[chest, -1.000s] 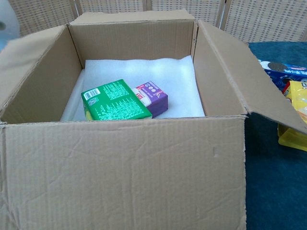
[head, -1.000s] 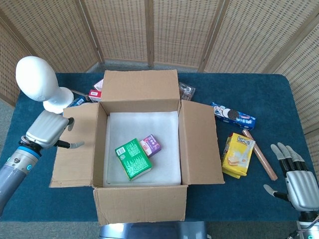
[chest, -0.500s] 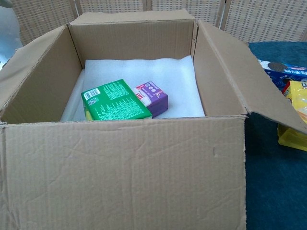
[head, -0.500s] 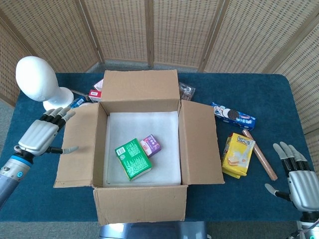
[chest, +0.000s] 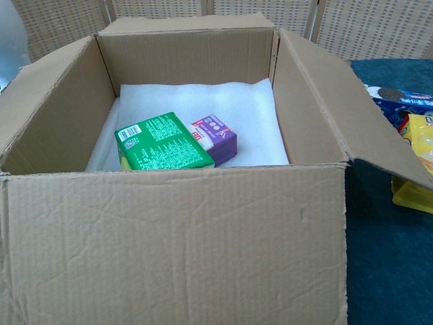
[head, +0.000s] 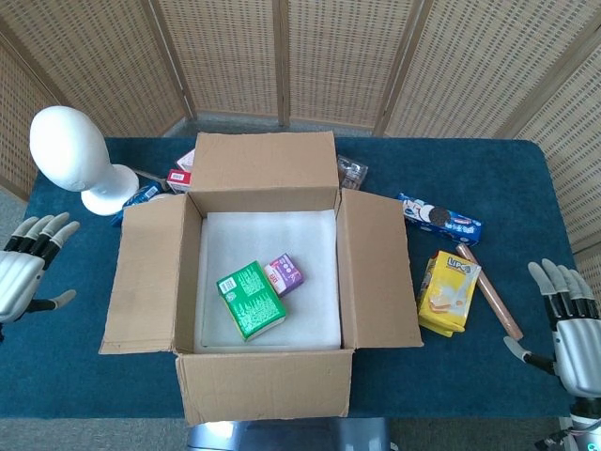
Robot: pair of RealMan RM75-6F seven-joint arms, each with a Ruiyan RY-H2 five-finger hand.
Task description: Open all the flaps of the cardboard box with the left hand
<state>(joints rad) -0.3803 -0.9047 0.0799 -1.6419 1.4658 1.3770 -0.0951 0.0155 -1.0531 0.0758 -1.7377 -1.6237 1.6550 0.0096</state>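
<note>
The cardboard box (head: 268, 395) (chest: 176, 244) stands mid-table with its flaps folded outward: left flap (head: 146, 277), right flap (head: 376, 272), far flap (head: 263, 160), near flap hanging down in front. Inside, on white foam, lie a green packet (head: 251, 299) (chest: 162, 142) and a small purple carton (head: 285, 272) (chest: 215, 137). My left hand (head: 23, 268) hovers open at the far left edge of the head view, well clear of the left flap. My right hand (head: 573, 329) is open at the lower right, holding nothing. Neither hand shows in the chest view.
A white mannequin head (head: 75, 155) stands at the back left. Small packages (head: 178, 174) lie behind the box. Right of the box are a blue cookie pack (head: 439, 217) (chest: 399, 98), a yellow snack bag (head: 449, 291) (chest: 414, 169) and a brown stick (head: 488, 291). Wicker screens enclose the blue table.
My left hand has let go of the left flap and drawn back leftward, fingers spread. The left flap has sprung up slightly. The right hand has shifted slightly right.
</note>
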